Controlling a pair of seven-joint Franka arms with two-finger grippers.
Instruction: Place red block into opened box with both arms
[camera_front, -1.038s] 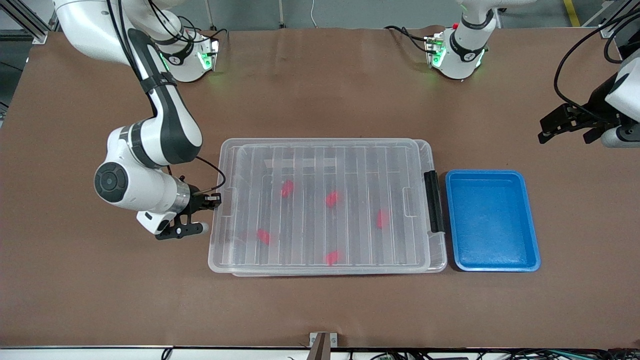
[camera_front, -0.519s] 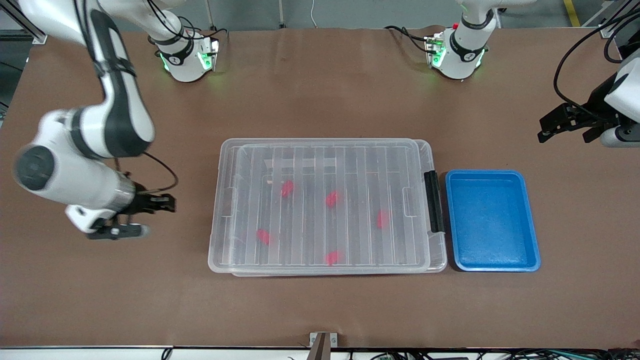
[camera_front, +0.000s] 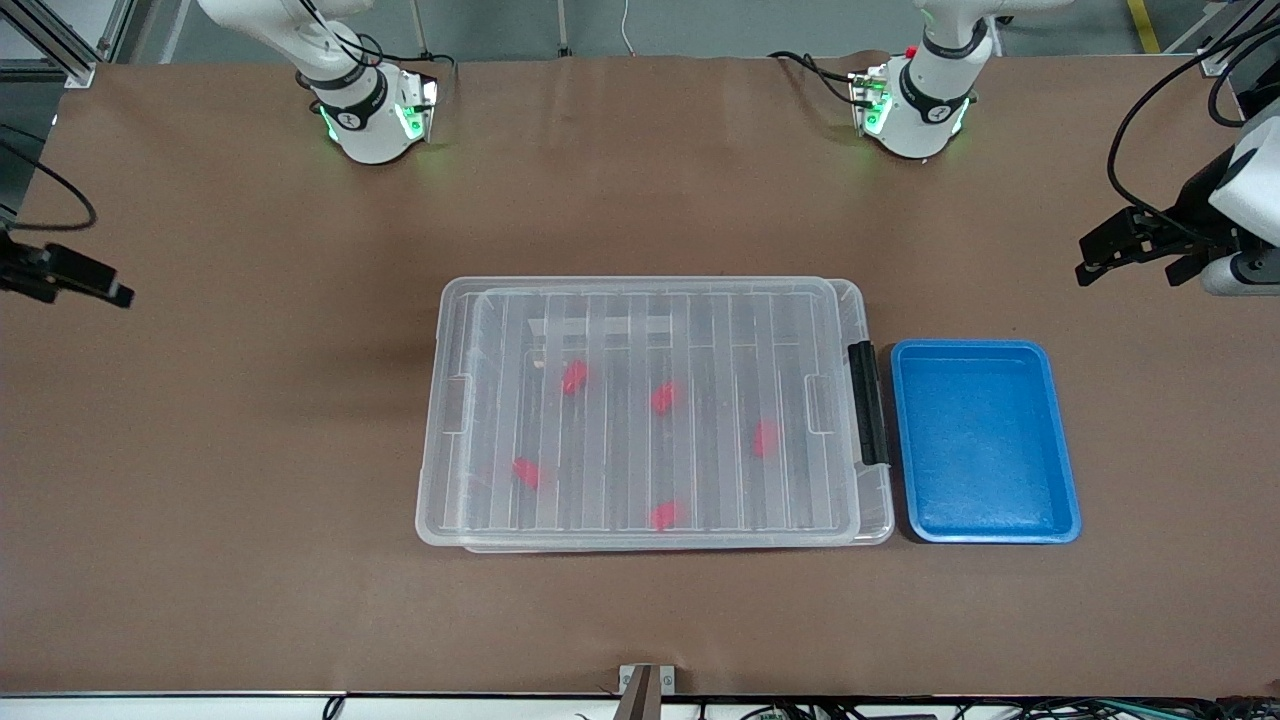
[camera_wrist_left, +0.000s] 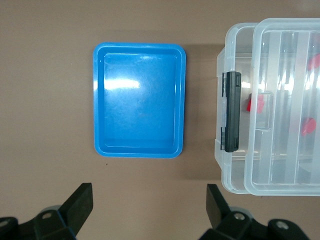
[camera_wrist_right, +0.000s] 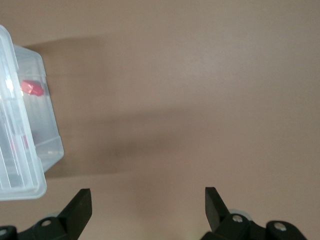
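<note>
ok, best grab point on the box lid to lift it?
Probably the short edge of the lid at the right arm's end of the box, approached from that end of the table with the fingers level. That edge overhangs the box wall and stands free, while the black latch is at the lid's other short end.

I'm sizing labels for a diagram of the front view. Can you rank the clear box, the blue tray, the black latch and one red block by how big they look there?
Largest to smallest in the front view:
1. clear box
2. blue tray
3. black latch
4. red block, one of five that look alike

All lie on the table, so nearness hardly affects this.
</note>
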